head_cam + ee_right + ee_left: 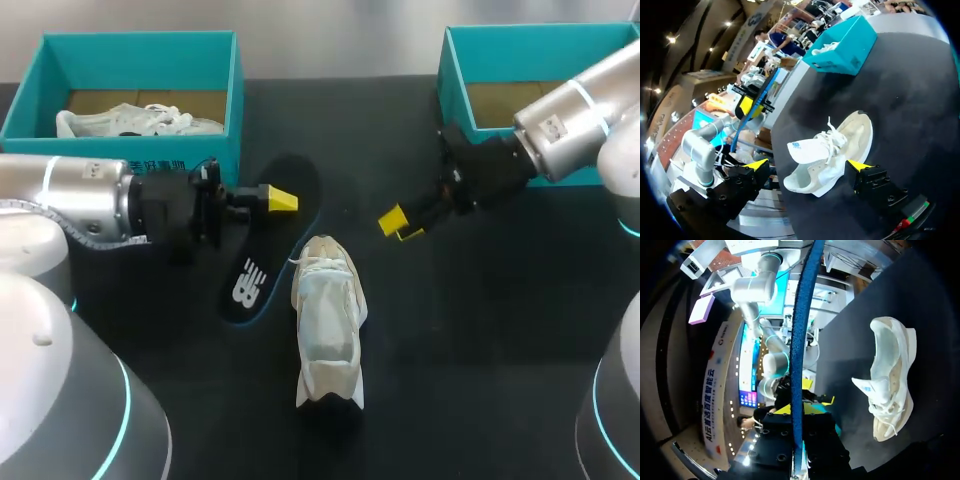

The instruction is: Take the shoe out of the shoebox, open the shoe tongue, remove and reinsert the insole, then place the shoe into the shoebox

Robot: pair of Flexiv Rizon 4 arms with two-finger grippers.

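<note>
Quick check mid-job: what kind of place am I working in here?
Probably a robot test bench set up for shoe handling: a black table, a teal left shoebox and right shoebox, and a white shoe and its black insole.

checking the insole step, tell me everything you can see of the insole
The insole is out of the shoe: a thin, flat, foot-shaped pad, black on the upturned face, with a white logo near one end and a blue edge. The left pincer is shut on its long edge, partway along. It sits beside the white shoe, apart from it. Whether it touches the table cannot be told.
</note>
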